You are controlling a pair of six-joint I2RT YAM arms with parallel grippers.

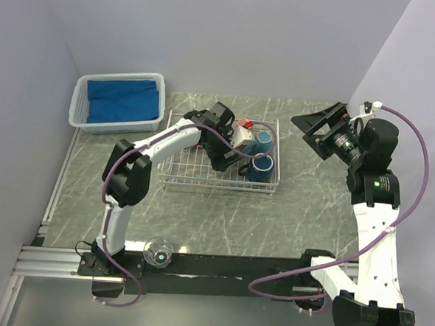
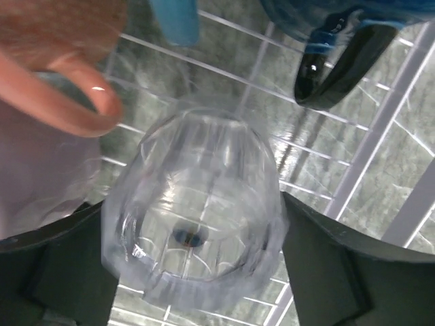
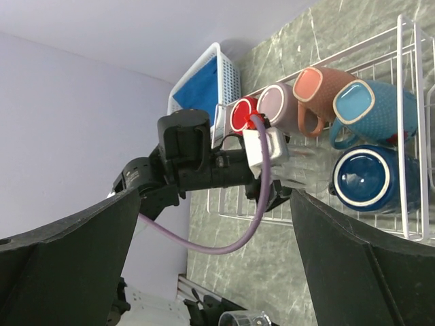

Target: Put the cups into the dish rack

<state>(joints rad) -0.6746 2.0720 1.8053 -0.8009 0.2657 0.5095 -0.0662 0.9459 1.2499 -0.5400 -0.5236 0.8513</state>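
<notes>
The white wire dish rack (image 1: 178,177) holds the red (image 3: 242,114), mauve (image 3: 275,105), salmon-orange (image 3: 316,87), light-blue (image 3: 367,109) and navy (image 3: 363,178) mugs upright. My left gripper (image 1: 228,162) is inside the rack, opening around a clear glass (image 2: 197,210) just above the wire floor, next to the salmon mug's handle (image 2: 81,102) and the navy mug's handle (image 2: 333,68). A second clear glass (image 1: 158,251) stands at the table's near edge. My right gripper (image 1: 319,128) is open and empty, raised to the right of the rack.
A white plastic basket (image 1: 79,104) with blue cloth sits at the back left. A black rail (image 1: 233,266) runs along the near edge by the arm bases. Grey walls close the left, back and right sides.
</notes>
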